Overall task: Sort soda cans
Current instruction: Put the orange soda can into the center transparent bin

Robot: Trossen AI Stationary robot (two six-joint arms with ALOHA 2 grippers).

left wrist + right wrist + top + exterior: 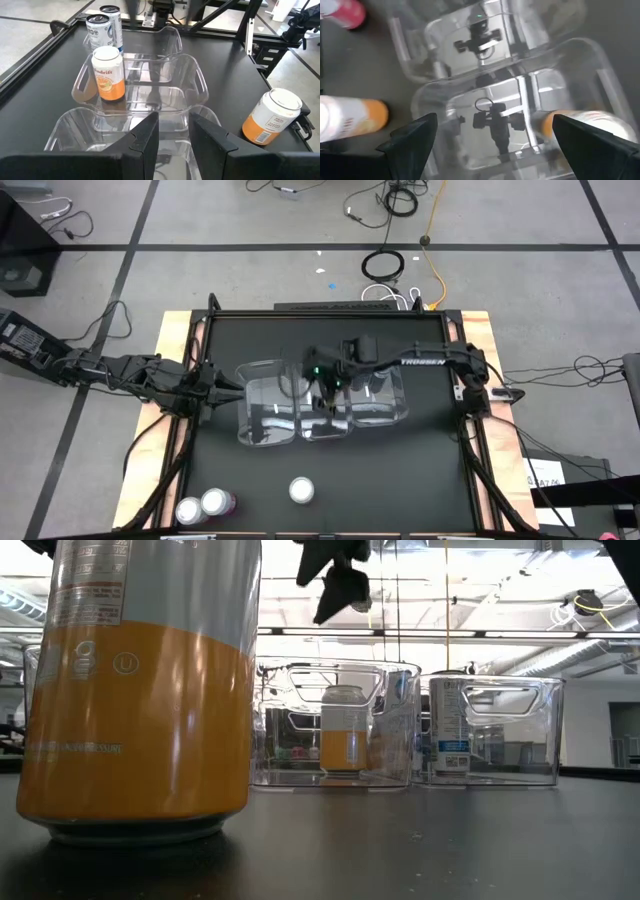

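Three clear bins stand side by side mid-table: left bin, middle bin, right bin. An orange soda can stands upright in the middle bin, and two grey cans stand in the right bin. My right gripper hangs wide open above the middle bin, touching nothing. My left gripper waits at the left bin's outer side, its fingers a little apart with nothing between them. Another orange can stands near the table's front edge.
Two more cans stand at the table's near left corner. The orange can near the front edge fills the left of the low view. Black tabletop lies between the bins and the near edge.
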